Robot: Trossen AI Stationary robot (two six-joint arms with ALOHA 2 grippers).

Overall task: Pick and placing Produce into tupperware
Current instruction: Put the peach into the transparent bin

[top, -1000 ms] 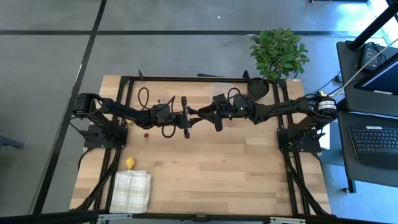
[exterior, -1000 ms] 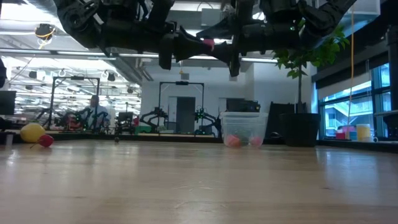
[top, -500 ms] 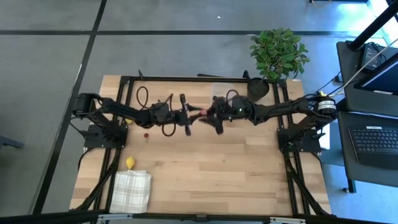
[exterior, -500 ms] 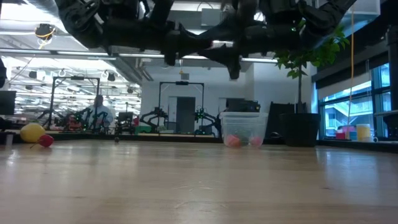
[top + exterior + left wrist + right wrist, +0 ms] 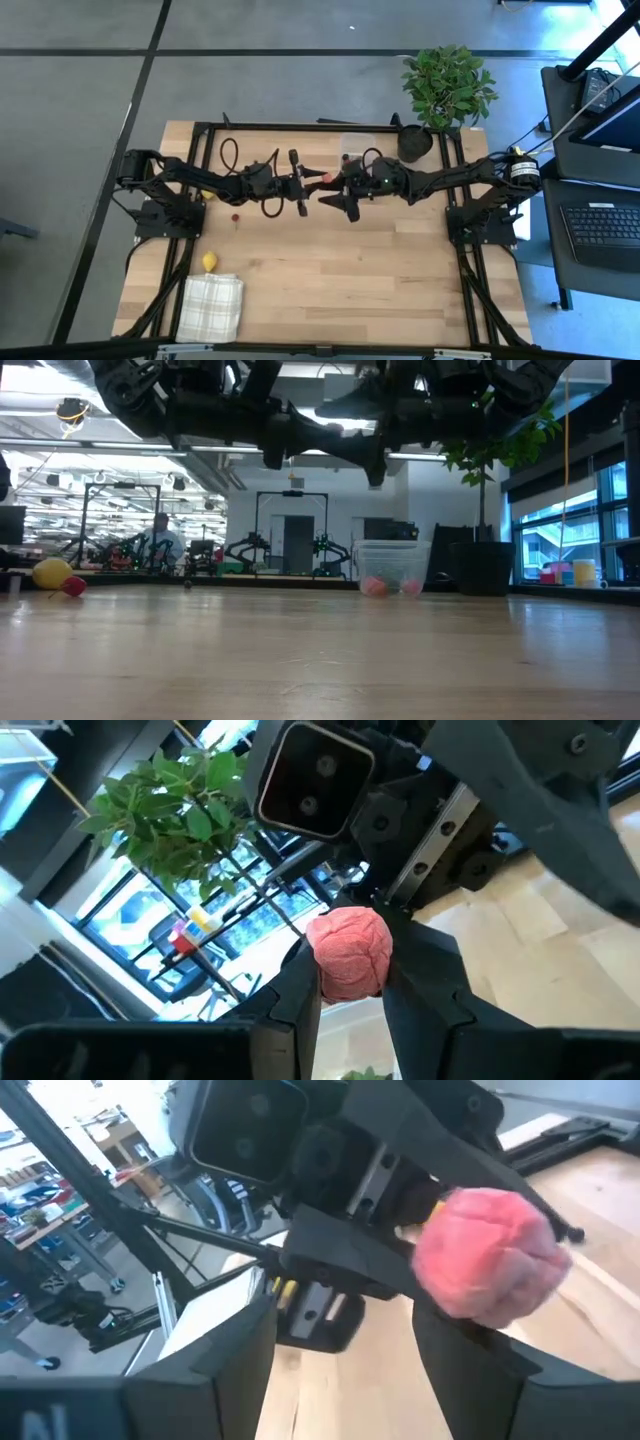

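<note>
Both arms meet in mid-air above the far half of the worktop, gripper to gripper. The left gripper (image 5: 303, 183) is clamped on a pink-red berry (image 5: 349, 951), its two fingers (image 5: 296, 995) pressing on either side of the fruit, clear in the left wrist view. Facing it, the right gripper (image 5: 335, 190) has its jaws spread wide with that same berry (image 5: 488, 1268) off to one side, by one fingertip, not closed on it.

Down on the worktop, the tupperware (image 5: 391, 567) sits near the far edge, just beside the black pot of the green plant (image 5: 447, 84) at the far right corner, with pinkish pieces (image 5: 374, 587) already inside. A small red piece (image 5: 234, 216) lies on the wood toward the left edge. The yellow lemon (image 5: 209, 261) rests nearer the near left corner, just beside the white checked cloth (image 5: 212, 306). A person (image 5: 160, 542) shows far off in the room behind.
</note>
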